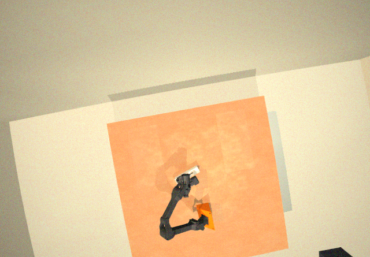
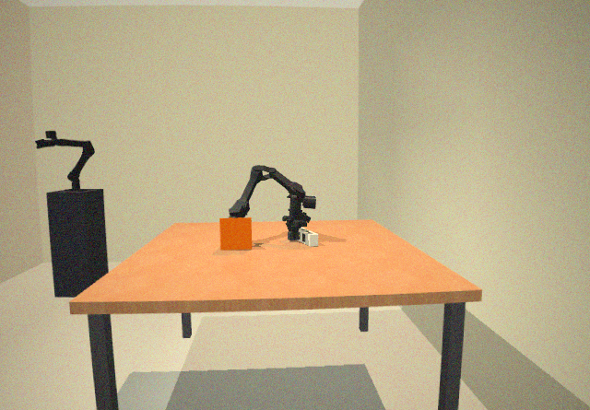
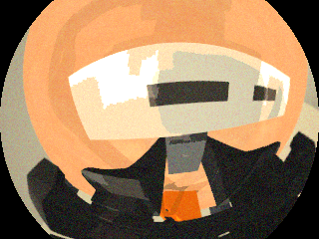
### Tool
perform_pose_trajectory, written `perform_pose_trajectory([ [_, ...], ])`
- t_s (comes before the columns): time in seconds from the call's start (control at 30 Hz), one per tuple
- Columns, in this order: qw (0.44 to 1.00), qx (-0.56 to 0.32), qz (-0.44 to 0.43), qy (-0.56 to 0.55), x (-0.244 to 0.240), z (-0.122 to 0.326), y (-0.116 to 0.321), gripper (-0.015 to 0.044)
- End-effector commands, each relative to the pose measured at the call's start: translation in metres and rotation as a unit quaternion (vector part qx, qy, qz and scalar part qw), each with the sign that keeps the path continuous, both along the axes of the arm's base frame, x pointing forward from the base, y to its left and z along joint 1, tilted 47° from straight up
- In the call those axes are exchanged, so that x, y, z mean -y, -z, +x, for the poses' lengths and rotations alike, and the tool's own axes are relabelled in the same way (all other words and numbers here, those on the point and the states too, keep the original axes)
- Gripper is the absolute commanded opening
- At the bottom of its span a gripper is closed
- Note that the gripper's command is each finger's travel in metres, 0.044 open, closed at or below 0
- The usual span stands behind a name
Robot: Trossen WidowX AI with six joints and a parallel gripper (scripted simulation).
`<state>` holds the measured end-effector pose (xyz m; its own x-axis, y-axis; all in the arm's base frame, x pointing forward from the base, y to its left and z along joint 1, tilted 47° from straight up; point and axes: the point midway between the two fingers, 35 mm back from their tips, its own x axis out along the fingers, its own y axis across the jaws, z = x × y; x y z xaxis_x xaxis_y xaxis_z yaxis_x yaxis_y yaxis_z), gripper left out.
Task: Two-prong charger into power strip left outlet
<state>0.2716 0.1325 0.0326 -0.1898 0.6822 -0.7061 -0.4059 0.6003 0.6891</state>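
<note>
My gripper (image 2: 292, 235) (image 3: 179, 135) points down and is shut on the charger (image 3: 185, 156), a dark grey block between the fingertips in the wrist view. The white power strip (image 1: 195, 169) (image 2: 312, 240) (image 3: 120, 110) lies on the table right by the fingers. Its upper side shows a long dark recess and a shorter one to the right in the wrist view. The charger's far end meets the strip's near edge in that view, below the long recess. The prongs are hidden, and I cannot tell whether charger and strip touch. The top and exterior views hide the charger.
An orange block (image 1: 210, 218) (image 2: 235, 234) (image 3: 184, 203) stands at the arm's base on the orange-brown table (image 1: 239, 146) (image 2: 286, 276). A second black arm (image 2: 83, 158) stands on a black pedestal (image 2: 78, 243) off the table, to the left in the exterior view.
</note>
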Motion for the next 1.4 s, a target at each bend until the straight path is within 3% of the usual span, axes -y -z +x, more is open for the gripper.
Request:
perform_pose_trajectory([
  [0.0,1.000,0.010,0.004,0.000,-0.0037,0.0085,-0.0018,0.0000],
  [1.37,1.000,0.010,0.004,0.000,-0.0056,0.0113,-0.0024,0.0000],
])
